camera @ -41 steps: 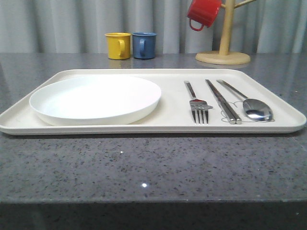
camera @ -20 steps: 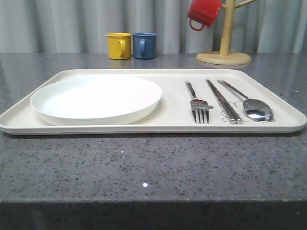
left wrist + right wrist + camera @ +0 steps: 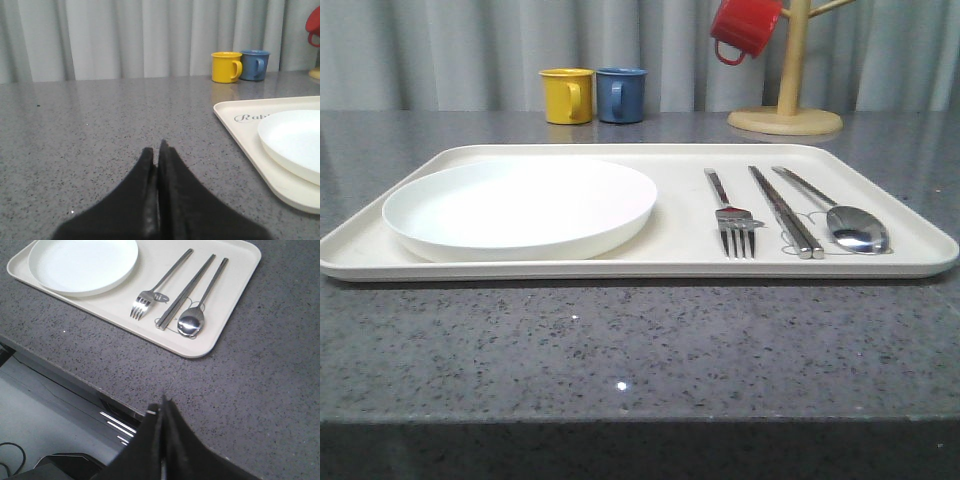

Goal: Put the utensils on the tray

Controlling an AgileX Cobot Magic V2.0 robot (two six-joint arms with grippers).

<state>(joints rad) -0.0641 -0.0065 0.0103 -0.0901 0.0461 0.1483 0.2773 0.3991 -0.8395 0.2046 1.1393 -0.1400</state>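
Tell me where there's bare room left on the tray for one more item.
On the tray, one bare strip runs between the plate and the fork. The fork, chopsticks and spoon crowd the right side.

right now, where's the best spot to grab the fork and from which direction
Probably the fork handle near its middle, from straight above, jaws closing across its narrow width. It lies flat on the tray, and the chopsticks lie close on its right, so a side approach looks cramped.
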